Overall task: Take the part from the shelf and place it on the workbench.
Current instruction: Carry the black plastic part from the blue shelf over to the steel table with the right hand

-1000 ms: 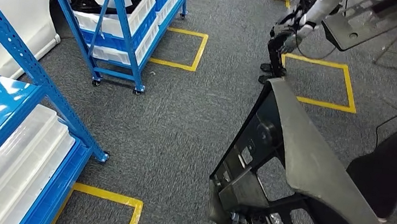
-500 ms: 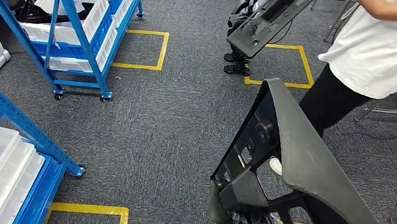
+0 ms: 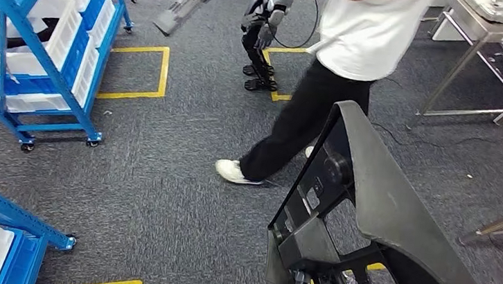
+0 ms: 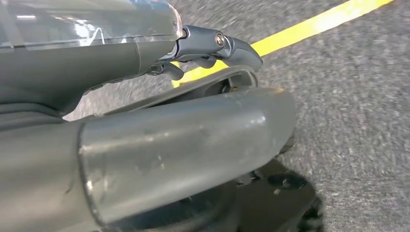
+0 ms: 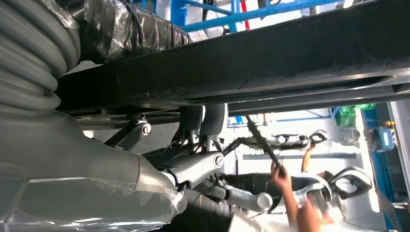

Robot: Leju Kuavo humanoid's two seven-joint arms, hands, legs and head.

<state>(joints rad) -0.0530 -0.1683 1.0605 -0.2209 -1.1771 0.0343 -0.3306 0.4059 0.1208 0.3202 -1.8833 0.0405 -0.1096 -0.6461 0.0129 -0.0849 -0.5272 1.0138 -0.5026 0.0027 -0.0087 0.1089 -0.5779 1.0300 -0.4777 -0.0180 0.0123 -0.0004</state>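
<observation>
The black plastic trim panel is gripped by the right hand at five o'clock, and could be struck against the person crossing at twelve o'clock, near the table.

The part stands tilted close in front of the robot over the carpet, with a person just behind it, another robot beyond that person, wheeled shelves far to the left, and a workbench at the far right.
</observation>
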